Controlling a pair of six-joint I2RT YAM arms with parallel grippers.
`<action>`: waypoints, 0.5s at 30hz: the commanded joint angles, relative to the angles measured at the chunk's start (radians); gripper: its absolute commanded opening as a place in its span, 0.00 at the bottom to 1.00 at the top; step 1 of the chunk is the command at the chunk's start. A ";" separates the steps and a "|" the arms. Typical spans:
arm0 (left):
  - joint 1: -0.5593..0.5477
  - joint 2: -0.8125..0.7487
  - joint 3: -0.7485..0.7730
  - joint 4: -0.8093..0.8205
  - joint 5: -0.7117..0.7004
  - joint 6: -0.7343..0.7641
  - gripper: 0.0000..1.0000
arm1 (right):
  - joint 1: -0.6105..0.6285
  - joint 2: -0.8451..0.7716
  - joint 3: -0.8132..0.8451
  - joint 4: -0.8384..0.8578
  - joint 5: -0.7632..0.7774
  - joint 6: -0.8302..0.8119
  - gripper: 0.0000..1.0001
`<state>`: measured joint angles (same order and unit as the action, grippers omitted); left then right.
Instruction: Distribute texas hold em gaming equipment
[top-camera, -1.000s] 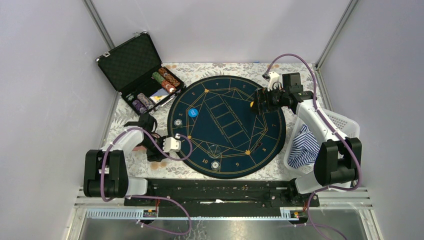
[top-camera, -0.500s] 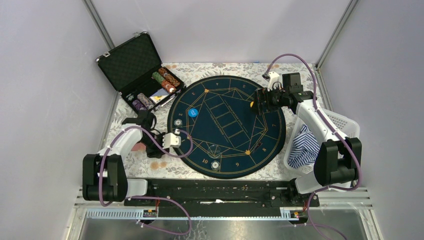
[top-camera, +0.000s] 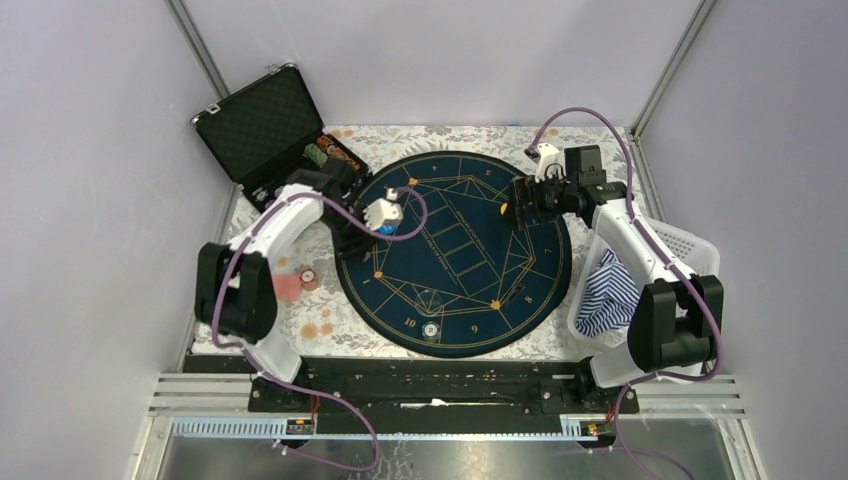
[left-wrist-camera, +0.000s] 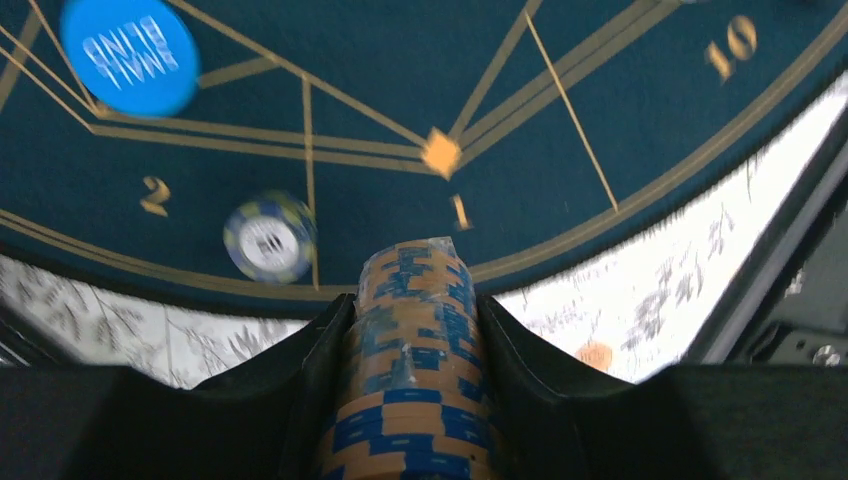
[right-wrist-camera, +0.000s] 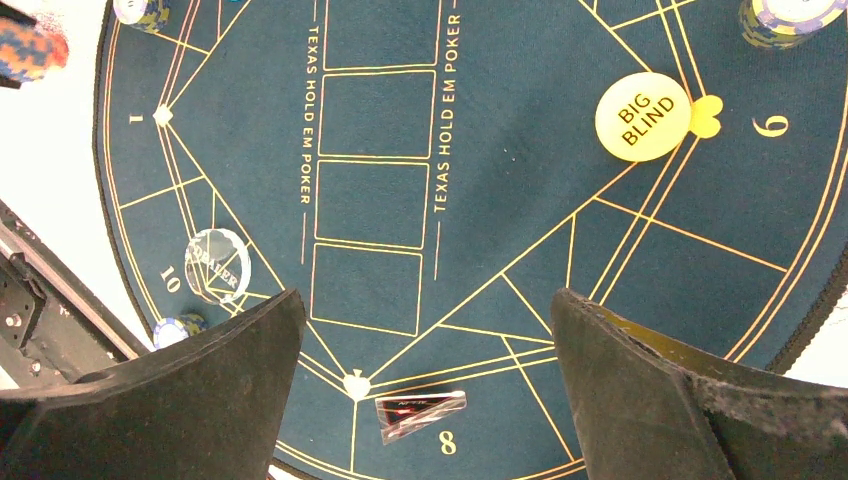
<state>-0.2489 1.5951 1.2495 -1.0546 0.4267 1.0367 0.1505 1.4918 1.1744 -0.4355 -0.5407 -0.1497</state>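
A stack of orange-and-blue striped poker chips (left-wrist-camera: 410, 390) is clamped in the left end effector (left-wrist-camera: 412, 305) above the round dark-blue felt poker mat (left-wrist-camera: 560, 60). Its long axis runs out between the fingers toward the gold numeral 1 (left-wrist-camera: 459, 212) just ahead. A white-and-blue chip (left-wrist-camera: 268, 236) lies by seat 2, near a blue button disc (left-wrist-camera: 128, 42). The right end effector (right-wrist-camera: 425, 300) hangs spread and empty over the mat's opposite side, by the yellow Big Blind disc (right-wrist-camera: 642, 116). The left arm looks far nearer seat 1.

Yellow disc (right-wrist-camera: 642, 117): BIG BLIND. Mat (right-wrist-camera: 520, 200): TEXAS HOLD EM POKER.
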 joint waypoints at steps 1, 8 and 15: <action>-0.088 0.139 0.218 0.005 -0.026 -0.288 0.00 | 0.003 -0.016 0.007 0.001 0.010 -0.006 1.00; -0.207 0.371 0.474 0.055 -0.094 -0.500 0.00 | -0.003 -0.031 0.005 0.008 0.030 0.001 1.00; -0.308 0.479 0.524 0.123 -0.173 -0.570 0.05 | -0.012 -0.037 0.007 0.008 0.027 0.004 1.00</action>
<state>-0.5152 2.0651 1.7107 -0.9733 0.2863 0.5488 0.1471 1.4914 1.1744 -0.4355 -0.5159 -0.1490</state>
